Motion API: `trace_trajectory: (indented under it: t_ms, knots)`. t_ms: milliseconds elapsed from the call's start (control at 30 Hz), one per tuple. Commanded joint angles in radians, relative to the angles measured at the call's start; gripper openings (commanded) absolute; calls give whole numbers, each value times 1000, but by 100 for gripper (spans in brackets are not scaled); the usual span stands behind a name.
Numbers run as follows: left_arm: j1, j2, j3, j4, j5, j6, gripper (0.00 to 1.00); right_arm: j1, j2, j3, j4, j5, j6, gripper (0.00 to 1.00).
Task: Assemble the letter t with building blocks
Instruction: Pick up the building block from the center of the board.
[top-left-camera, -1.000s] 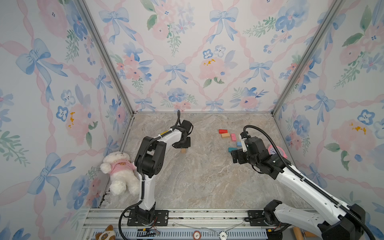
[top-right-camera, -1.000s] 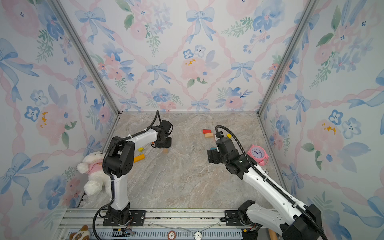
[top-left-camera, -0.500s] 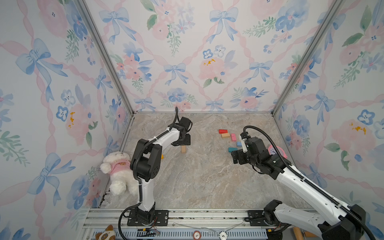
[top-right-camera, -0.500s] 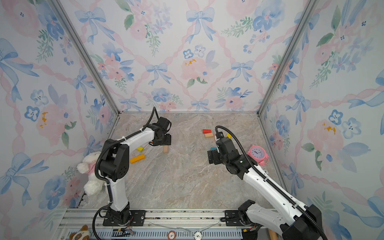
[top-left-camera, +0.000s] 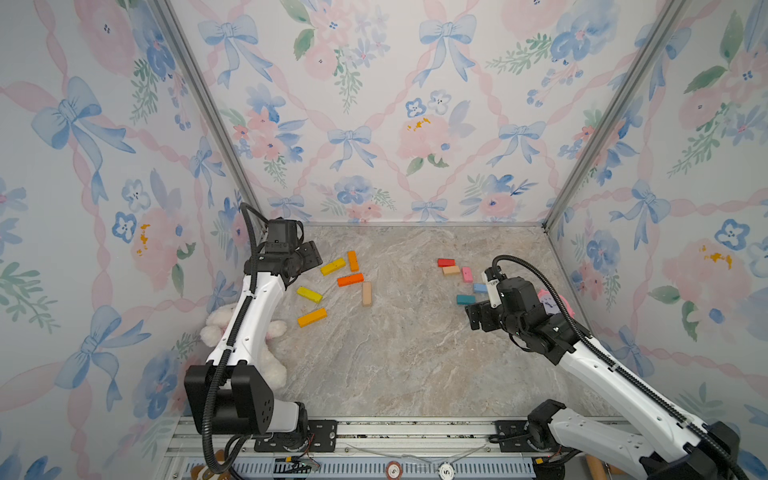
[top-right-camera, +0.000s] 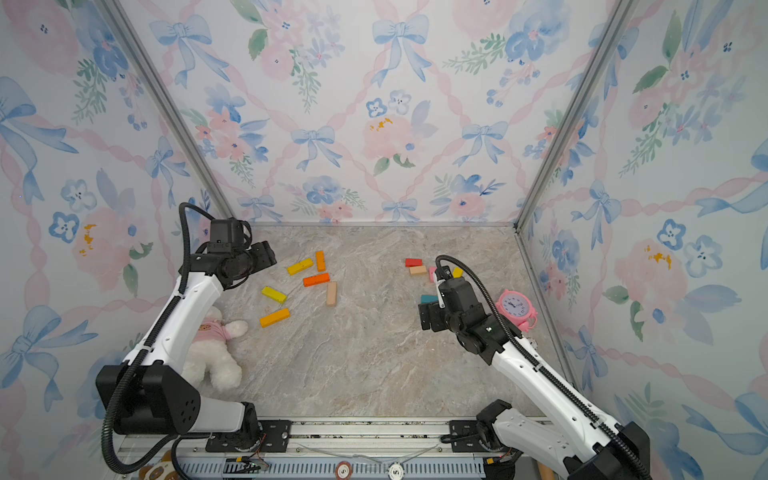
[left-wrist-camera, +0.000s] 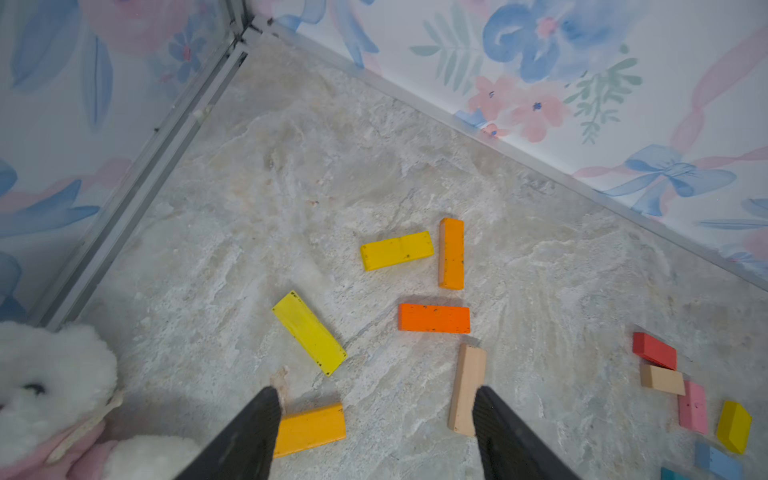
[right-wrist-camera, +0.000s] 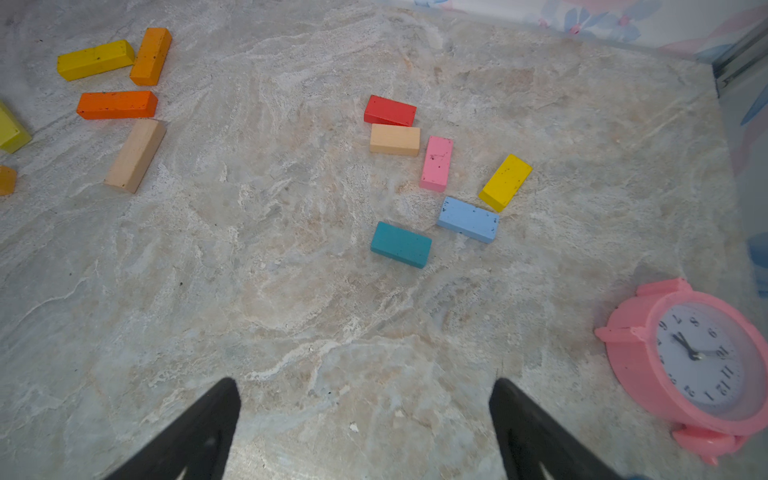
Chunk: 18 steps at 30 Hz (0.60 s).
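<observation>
The longer building blocks lie at the left of the marble floor: a tan one (top-left-camera: 366, 293) lies lengthwise just under a deep orange one (top-left-camera: 350, 279), with a yellow (top-left-camera: 332, 266), an orange (top-left-camera: 353, 261), another yellow (top-left-camera: 309, 294) and an amber one (top-left-camera: 312, 317) around them. Shorter red (right-wrist-camera: 390, 110), peach (right-wrist-camera: 394, 140), pink (right-wrist-camera: 436, 163), yellow (right-wrist-camera: 505, 182), blue (right-wrist-camera: 468, 219) and teal (right-wrist-camera: 401, 244) blocks lie at the right. My left gripper (left-wrist-camera: 376, 395) hangs open and empty near the back left corner. My right gripper (right-wrist-camera: 365, 386) is open over bare floor.
A white plush toy (top-left-camera: 249, 332) in a pink shirt lies against the left wall under my left arm. A pink alarm clock (top-right-camera: 515, 309) lies by the right wall behind my right arm. Papered walls close in three sides.
My left gripper has opened, let go of the tan block and drawn back to the left and up. The tan block stays on the floor. The right arm has not moved.
</observation>
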Motion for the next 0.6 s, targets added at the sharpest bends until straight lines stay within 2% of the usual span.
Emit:
trace_trajectory:
  t_ms: [0, 267, 567]
  knots:
    - [35, 63, -66, -23, 123, -25, 73, -9, -15, -13, 27, -45, -8, 96]
    - [108, 215, -142, 62, 206, -67, 63, -8, -35, -35, 28, -50, 2, 96]
    - [130, 337, -166, 150, 230, -123, 56, -6, -24, -37, 33, -54, 4, 96]
